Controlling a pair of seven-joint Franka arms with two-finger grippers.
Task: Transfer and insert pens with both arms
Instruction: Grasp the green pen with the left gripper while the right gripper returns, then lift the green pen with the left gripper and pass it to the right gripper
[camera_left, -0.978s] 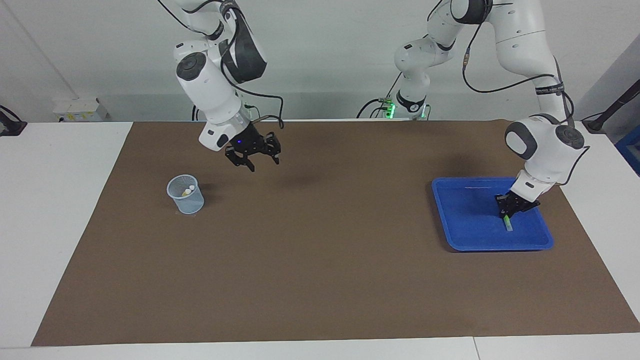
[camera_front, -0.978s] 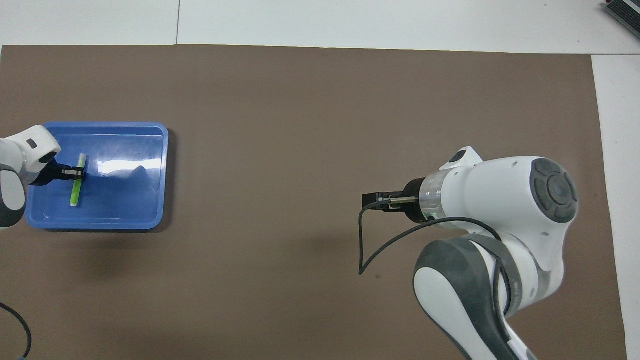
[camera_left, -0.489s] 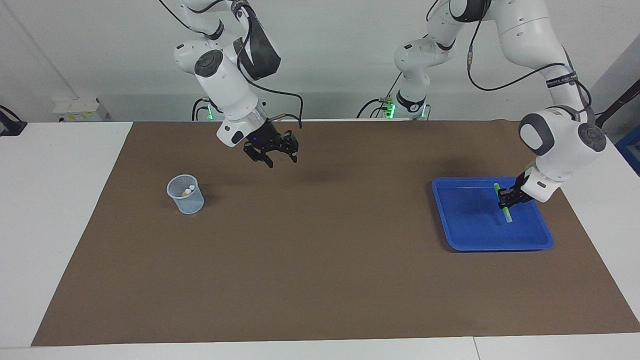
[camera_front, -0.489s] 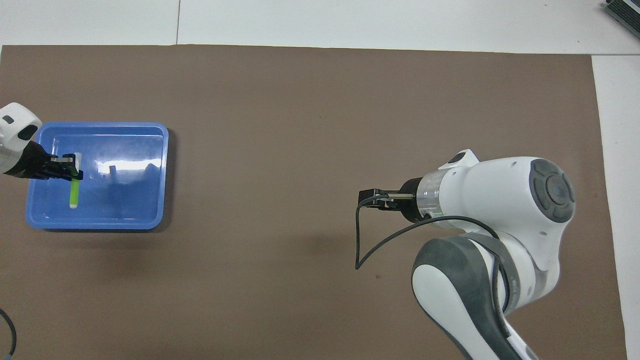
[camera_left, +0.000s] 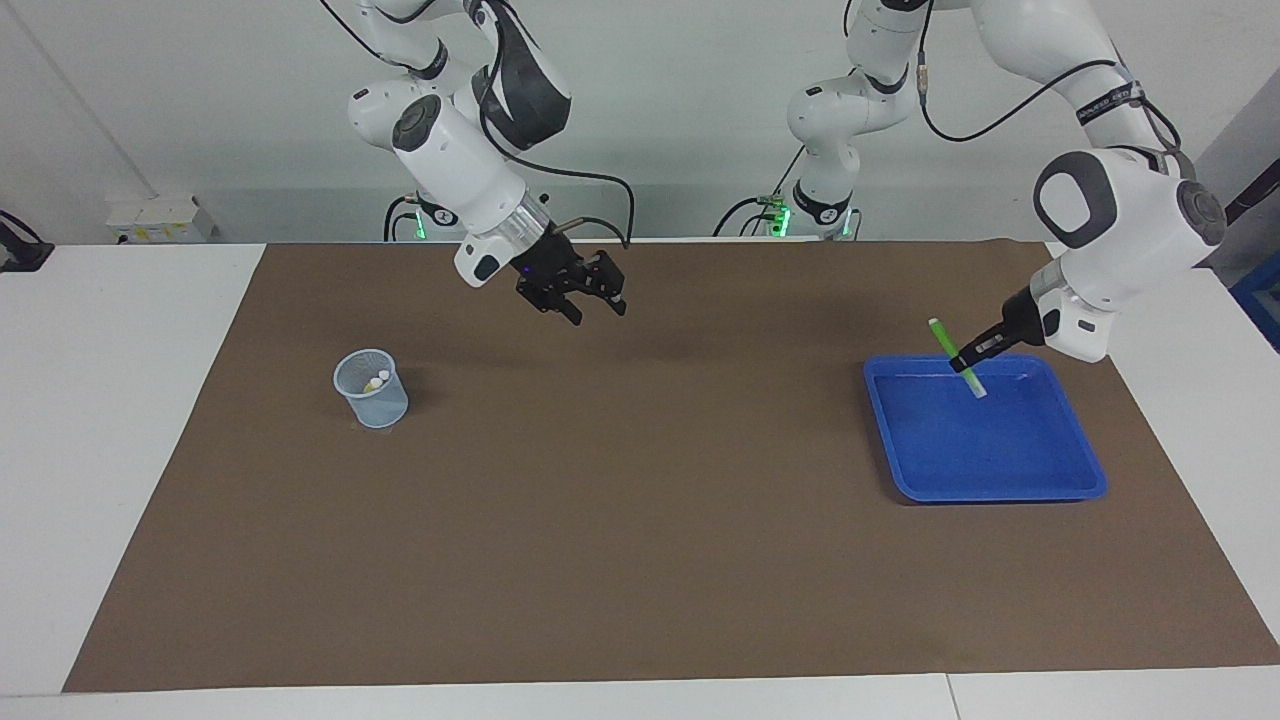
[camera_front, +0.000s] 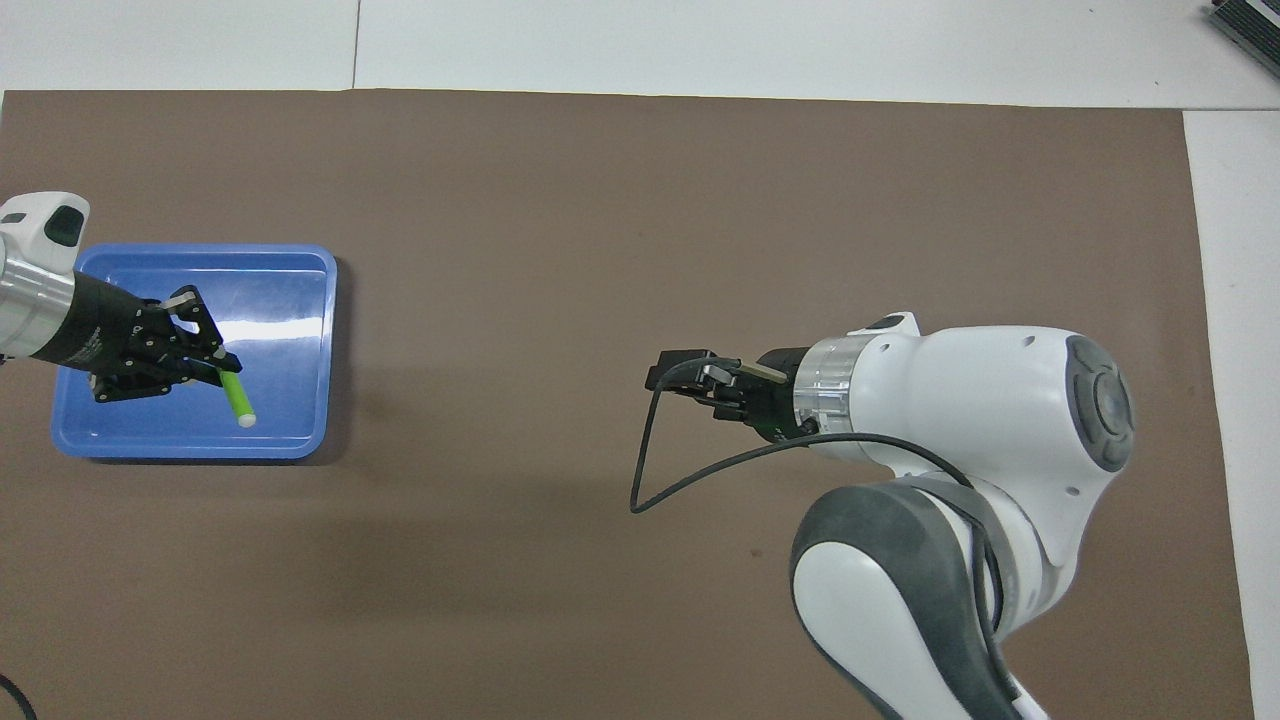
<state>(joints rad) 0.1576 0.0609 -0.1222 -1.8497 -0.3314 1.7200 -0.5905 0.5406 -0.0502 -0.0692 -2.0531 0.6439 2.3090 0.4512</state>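
Holding one pen, mesh cup (camera_left: 371, 389), tray (camera_left: 1040, 480) bare

Bright, even light from overhead; no dim corners. Soft, diffuse shadows on the brown mat (camera_left: 640, 520): a faint smudge under the raised right arm (camera_left: 470, 180), a darker narrow one along the blue tray (camera_left: 1085, 475) edge nearest the cup, a small one beside the cup (camera_left: 371, 389). In the overhead view a white streak of glare lies across the tray floor (camera_front: 290, 335), and a broad soft shadow sits on the mat near the tray. Both views sharp across the table (camera_left: 110, 450); no motion blur on either arm. Straight edges stay straight; little distortion at the borders.
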